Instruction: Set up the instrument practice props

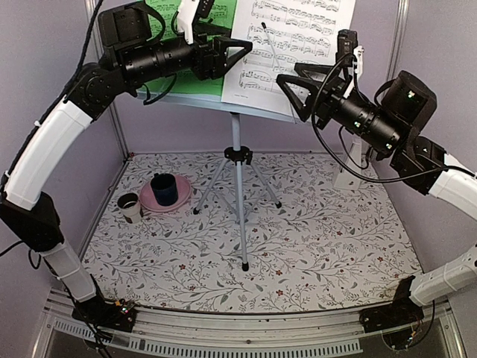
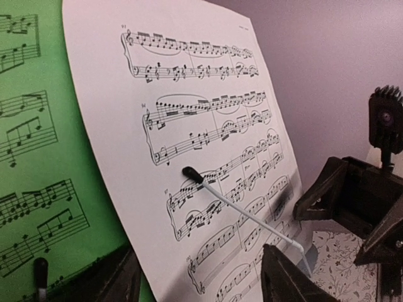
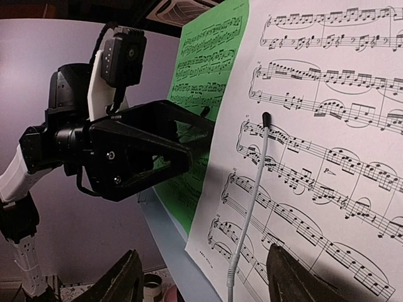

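Observation:
The pale grey tripod music stand (image 1: 236,142) stands mid-table. On its desk a green sheet (image 1: 195,78) rests at left and a white sheet (image 1: 291,45) at right, overlapping the green one's edge. A thin wire retainer with a black tip (image 2: 189,173) lies across the white sheet (image 2: 189,113). My left gripper (image 1: 242,52) hovers open before the sheets, holding nothing. Facing it from the right, my right gripper (image 1: 289,95) is open and empty too. In the right wrist view the white sheet's (image 3: 315,157) lower corner lies between my fingers (image 3: 123,280). The white metronome (image 1: 346,175) stands by the right wall, partly behind my right arm.
A dark blue cup (image 1: 165,189) sits on a pink plate (image 1: 149,203) at the left, with a small white cup (image 1: 129,206) beside it. The tripod legs (image 1: 242,239) spread over the flowered mat. Purple walls close in the back and both sides.

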Robot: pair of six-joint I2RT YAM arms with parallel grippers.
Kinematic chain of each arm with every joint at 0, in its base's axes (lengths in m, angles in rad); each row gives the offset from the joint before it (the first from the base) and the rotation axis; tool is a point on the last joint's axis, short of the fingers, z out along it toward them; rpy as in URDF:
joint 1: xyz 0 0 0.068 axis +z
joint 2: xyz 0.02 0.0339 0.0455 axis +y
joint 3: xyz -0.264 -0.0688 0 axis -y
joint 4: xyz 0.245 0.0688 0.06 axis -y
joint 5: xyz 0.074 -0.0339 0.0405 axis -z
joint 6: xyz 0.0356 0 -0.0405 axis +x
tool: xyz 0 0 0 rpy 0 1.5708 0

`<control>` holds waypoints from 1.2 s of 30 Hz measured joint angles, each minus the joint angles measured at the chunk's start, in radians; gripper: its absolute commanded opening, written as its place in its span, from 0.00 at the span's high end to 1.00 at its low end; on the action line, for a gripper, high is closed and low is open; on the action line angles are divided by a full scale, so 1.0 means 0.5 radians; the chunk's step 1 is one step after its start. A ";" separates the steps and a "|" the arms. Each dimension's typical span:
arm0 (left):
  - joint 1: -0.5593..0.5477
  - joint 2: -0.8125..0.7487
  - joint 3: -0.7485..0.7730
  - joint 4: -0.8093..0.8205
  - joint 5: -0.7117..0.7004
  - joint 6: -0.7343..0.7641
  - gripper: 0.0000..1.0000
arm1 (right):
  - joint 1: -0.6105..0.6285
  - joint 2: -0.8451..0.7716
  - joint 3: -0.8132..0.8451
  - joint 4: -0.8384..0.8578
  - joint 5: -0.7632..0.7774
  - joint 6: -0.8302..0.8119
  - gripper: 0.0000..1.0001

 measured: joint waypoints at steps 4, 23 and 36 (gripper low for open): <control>-0.013 -0.140 -0.186 0.035 -0.041 -0.005 0.27 | 0.000 -0.088 -0.076 0.003 0.019 -0.008 0.23; -0.035 -0.614 -0.814 0.226 0.081 -0.009 0.29 | 0.000 -0.220 -0.213 -0.146 -0.007 -0.014 0.21; 0.177 -1.163 -1.229 0.347 -0.157 -0.124 0.27 | 0.000 -0.302 -0.374 -0.215 -0.130 -0.036 0.27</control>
